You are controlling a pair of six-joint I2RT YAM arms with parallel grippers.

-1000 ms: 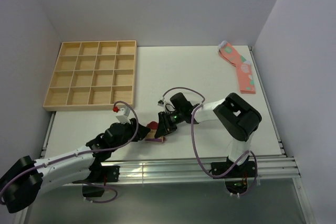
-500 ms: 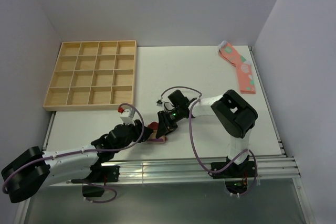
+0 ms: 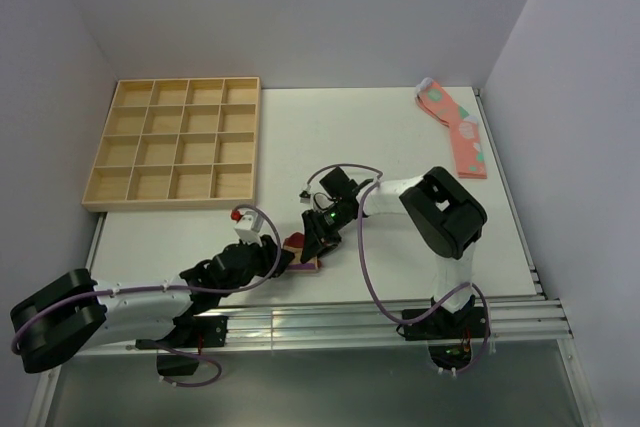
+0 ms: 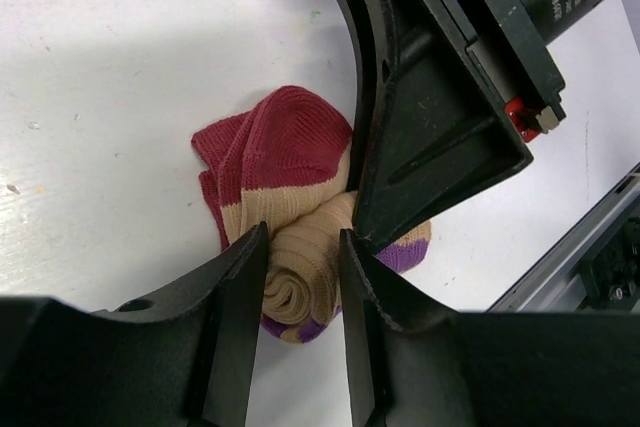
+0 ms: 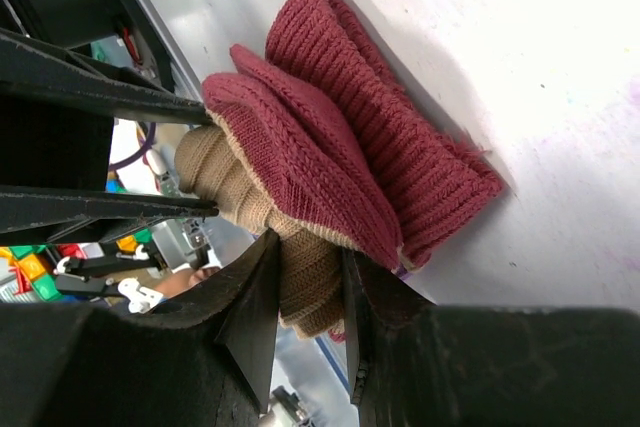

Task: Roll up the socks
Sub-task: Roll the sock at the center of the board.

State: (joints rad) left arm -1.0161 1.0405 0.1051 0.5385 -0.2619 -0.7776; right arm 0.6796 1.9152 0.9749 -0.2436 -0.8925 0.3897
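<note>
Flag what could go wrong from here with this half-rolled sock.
The left gripper and right gripper pinch the same sock side by side; they might collide.
The red cuff lies loose, so letting go may unroll it.
The table edge is close; a tug could drag it off.

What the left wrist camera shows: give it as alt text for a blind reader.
A half-rolled sock, maroon, tan and purple, lies on a white table, its tan roll pinched between the left jaws at the bottom. The black right jaws reach from the upper right onto the sock.
</note>
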